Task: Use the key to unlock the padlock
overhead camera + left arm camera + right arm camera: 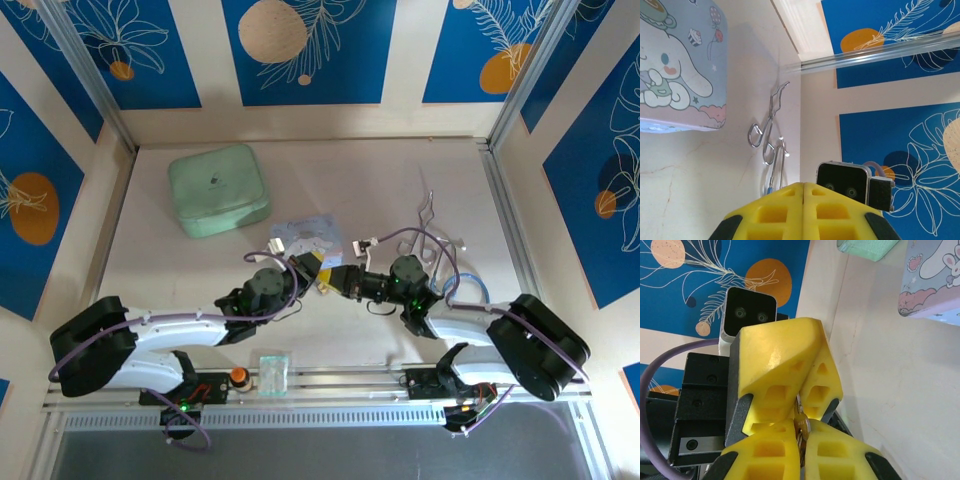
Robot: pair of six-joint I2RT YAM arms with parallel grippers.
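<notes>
Grippers nose to nose mid-worktop, top view: left gripper (pixel 316 273), right gripper (pixel 334 281), lined up for insertion I'd say. Left wrist: fingers (pixel 780 215) pressed together; key inside? Can't tell. Right wrist: right gripper pinches brass padlock (pixel 801 426).

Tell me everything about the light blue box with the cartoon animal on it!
The pale blue cartoon-printed tin has rounded corners and looks like smooth printed metal. Its top shows a white long-eared animal, cupcakes and stars; pink clouds run along its side. It lies flat on the pale table, and only the table seems to touch it.
</notes>
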